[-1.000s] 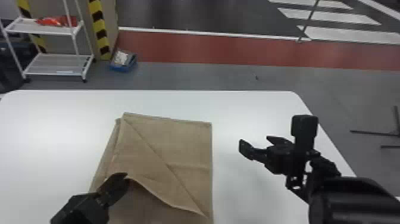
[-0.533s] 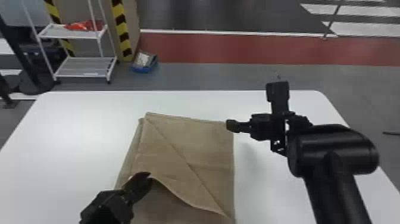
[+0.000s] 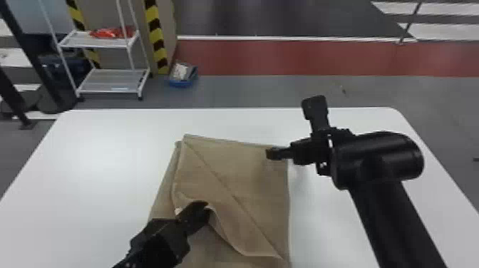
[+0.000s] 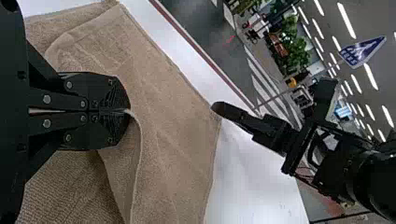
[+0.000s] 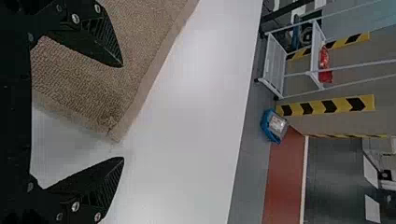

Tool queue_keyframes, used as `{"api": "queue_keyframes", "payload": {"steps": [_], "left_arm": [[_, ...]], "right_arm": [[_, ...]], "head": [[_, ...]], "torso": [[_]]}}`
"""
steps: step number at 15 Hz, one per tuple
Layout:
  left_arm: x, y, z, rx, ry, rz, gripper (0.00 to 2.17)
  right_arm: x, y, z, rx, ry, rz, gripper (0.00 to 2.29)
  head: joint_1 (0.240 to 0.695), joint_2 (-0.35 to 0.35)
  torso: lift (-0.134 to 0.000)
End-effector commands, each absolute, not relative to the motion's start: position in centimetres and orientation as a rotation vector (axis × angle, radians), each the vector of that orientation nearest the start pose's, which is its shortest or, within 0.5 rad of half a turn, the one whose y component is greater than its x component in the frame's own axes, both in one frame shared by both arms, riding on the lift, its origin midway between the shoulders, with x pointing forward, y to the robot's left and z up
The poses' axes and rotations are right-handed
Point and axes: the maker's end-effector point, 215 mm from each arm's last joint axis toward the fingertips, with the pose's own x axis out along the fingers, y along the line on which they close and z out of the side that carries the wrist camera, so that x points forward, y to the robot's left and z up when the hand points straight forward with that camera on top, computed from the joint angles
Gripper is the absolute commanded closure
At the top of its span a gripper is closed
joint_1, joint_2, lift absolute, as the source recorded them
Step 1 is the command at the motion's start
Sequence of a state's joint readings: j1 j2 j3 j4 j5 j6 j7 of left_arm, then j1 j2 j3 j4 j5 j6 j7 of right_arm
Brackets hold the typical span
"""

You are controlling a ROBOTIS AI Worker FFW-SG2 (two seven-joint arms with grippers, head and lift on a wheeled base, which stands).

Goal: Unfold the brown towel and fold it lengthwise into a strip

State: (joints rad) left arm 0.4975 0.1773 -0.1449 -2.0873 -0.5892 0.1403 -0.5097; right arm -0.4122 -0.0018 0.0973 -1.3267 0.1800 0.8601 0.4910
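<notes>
The brown towel (image 3: 263, 185) lies folded in layers on the worktop (image 3: 99, 160), between its left and right edges and set back from its far edge. A diagonal line crosses the top layer from the far left corner toward the near right. The left gripper (image 3: 206, 208) comes in over the towel's left side. In the left wrist view its fingers (image 4: 105, 87) are closed on the edge of the top layer, which stands raised and curves away from the tips, with another layer beneath. The right gripper (image 3: 274, 153) is at the towel's far right corner. In the right wrist view its fingers (image 5: 100, 39) are spread wide, the corner showing between them, one finger over the cloth and the other over bare worktop.
</notes>
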Motion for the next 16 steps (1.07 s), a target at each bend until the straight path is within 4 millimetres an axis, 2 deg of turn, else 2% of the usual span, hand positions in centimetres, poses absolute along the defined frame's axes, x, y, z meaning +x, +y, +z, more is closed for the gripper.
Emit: {"api": "queue_keyframes", "payload": {"steps": [1, 2, 6, 9, 10, 11, 13, 16], "left_arm": [[39.8, 10.6, -41.6, 0.657, 0.232, -0.656, 1.70], [39.8, 10.5, -41.6, 0.659, 0.232, -0.659, 1.70], [39.7, 10.3, -41.6, 0.660, 0.230, -0.663, 1.70], [39.8, 10.4, -41.6, 0.666, 0.229, -0.666, 1.70], [39.8, 10.5, -41.6, 0.664, 0.228, -0.664, 1.70], [39.9, 10.6, -41.5, 0.664, 0.226, -0.660, 1.70], [41.1, 11.9, -40.5, 0.668, 0.210, -0.621, 1.70], [43.2, 16.3, -38.9, 0.645, 0.221, -0.528, 1.70]], "right_arm": [[62.2, -12.2, -45.6, -0.064, 0.738, 0.475, 0.37], [62.5, -12.3, -45.4, -0.075, 0.738, 0.474, 0.44], [62.1, -12.8, -47.1, -0.145, 0.810, 0.465, 0.53], [61.4, -13.1, -47.8, -0.117, 0.829, 0.454, 1.68], [61.5, -13.4, -47.4, -0.120, 0.826, 0.440, 1.95], [61.6, -14.2, -46.9, -0.112, 0.816, 0.412, 1.99], [61.6, -17.4, -45.0, -0.051, 0.791, 0.338, 1.99], [60.1, -24.1, -42.6, 0.056, 0.775, 0.219, 1.99]], "head": [[0.695, -0.020], [0.695, -0.018], [0.695, -0.021], [0.695, -0.025], [0.695, -0.025], [0.695, -0.027], [0.695, -0.037], [0.695, -0.059]], "torso": [[-0.121], [-0.121], [-0.121], [-0.121], [-0.121], [-0.121], [-0.121], [-0.121]]}}
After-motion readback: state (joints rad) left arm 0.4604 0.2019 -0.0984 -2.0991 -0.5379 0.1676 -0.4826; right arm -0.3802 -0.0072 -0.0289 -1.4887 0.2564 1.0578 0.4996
